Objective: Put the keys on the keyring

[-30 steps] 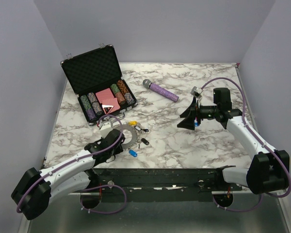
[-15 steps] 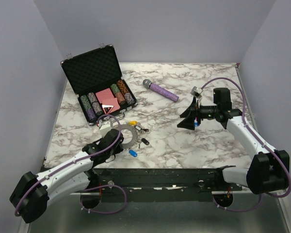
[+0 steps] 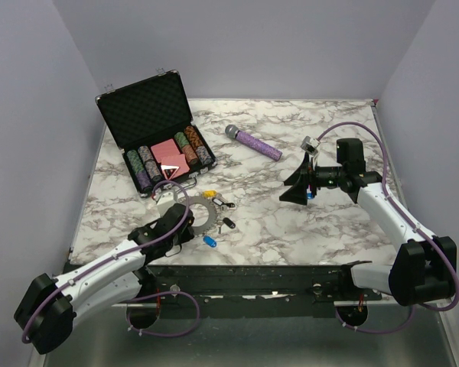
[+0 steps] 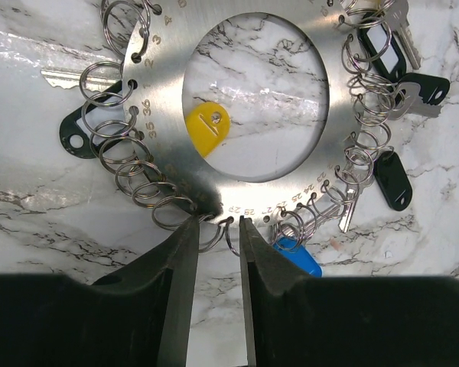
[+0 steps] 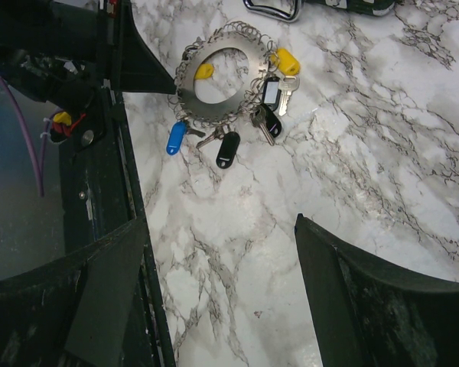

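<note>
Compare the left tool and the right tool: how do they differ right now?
The left tool has its jaws narrow; the right tool has them wide apart. The left tool flanks a small split ring at the keyring's edge; the right tool holds nothing. The left tool sits low by the keys; the right tool hangs apart from them. Both are black.

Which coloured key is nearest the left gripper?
The blue key, just beside the left gripper; the yellow key and black keys lie farther off.

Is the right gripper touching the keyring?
Apart. Right wrist view: the keyring lies far beyond the open right gripper, with a wide gap between them.
</note>
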You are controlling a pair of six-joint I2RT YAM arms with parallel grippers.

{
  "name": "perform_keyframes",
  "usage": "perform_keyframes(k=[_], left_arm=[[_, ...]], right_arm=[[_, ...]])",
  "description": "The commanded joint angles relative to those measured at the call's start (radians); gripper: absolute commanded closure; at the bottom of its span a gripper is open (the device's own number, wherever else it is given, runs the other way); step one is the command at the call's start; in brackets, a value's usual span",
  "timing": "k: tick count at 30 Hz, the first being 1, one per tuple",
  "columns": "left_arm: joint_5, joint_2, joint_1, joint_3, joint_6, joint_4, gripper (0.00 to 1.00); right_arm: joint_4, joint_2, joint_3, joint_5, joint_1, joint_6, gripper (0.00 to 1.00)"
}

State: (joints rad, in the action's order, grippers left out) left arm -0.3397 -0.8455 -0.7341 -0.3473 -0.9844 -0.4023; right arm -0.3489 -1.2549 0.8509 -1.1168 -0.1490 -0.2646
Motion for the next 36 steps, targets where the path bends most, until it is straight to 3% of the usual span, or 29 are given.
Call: perform_keyframes(k=[1,16,36], left_arm=[[-0.005,0.052,0.004,0.024,-0.023,-0.047,0.64],[0.015,0.108,0.002,0.085,-0.057,-0.033,0.62],[0.036,0.083,0.006,0.1,-0.085,0.019,0.71]], right_arm=[[-0.024,0.003,0.014,-0.032,0.005,-0.019,0.13],[-0.024,0.0,0.014,-0.035,0.003,-0.022,0.13],[-0.028,0.002,0.017,-0.035,0.003,-0.022,0.13]])
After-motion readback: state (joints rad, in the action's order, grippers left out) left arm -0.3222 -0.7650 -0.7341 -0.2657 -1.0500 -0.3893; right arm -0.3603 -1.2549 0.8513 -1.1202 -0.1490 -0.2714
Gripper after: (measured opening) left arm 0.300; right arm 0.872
